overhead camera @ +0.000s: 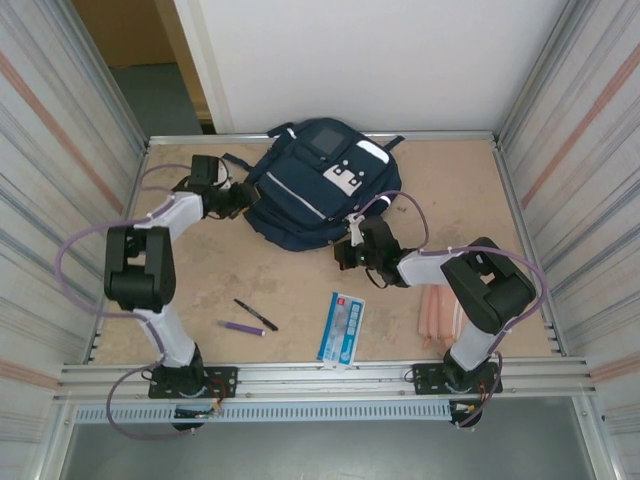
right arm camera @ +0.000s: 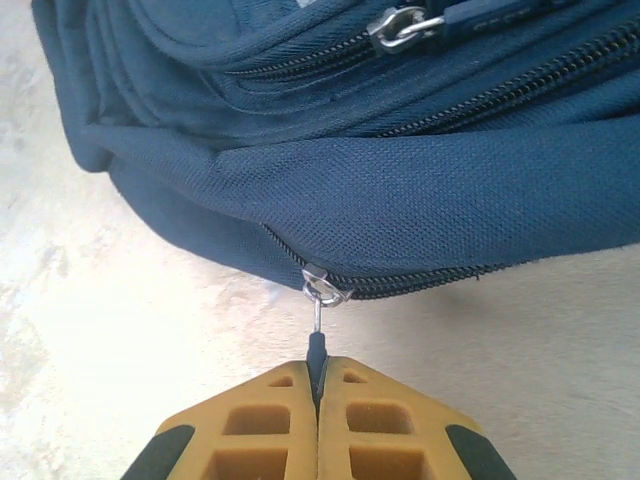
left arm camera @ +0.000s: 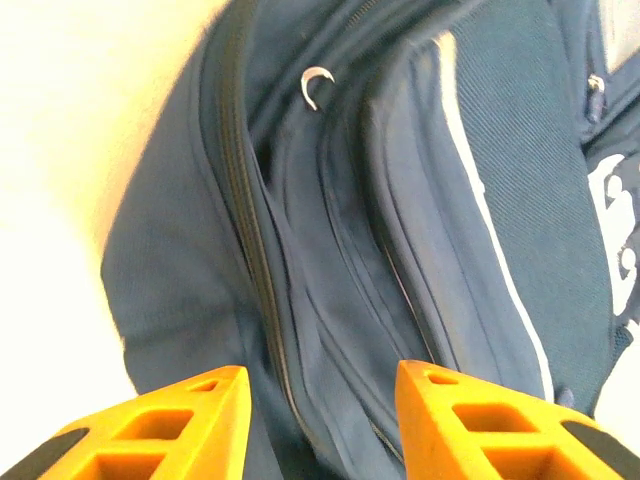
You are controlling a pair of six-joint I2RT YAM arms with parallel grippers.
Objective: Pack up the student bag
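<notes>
Right gripper (right arm camera: 318,375) fingers are seen pressed together on the dark zipper pull (right arm camera: 317,348) of the student bag (right arm camera: 400,190), the pull's metal ring hanging at the bag's lowest zipper line, just above the table (right arm camera: 120,330). From the top camera the same gripper (overhead camera: 352,243) is found at the bag's near right edge, though the pull itself is too small to be made out there. The student bag (overhead camera: 320,190) is laid flat at the far middle of the table (overhead camera: 450,190), white patch and grey panel upward; whether any compartment is unzipped cannot be told. The left gripper (left arm camera: 322,385) is held with its orange fingers apart against the bag's left side, a zipper seam visible between them; contact with the fabric cannot be judged, since the finger bases are cut off by the frame edge and the left part of that view is washed out. Nearer the arms, a black pen (overhead camera: 256,315) and a purple pen (overhead camera: 244,328) are lying close together, a blue-and-white box (overhead camera: 341,327) is placed mid-table with its print unreadable, and a pink pencil case (overhead camera: 437,314) is partly hidden by the right arm.
</notes>
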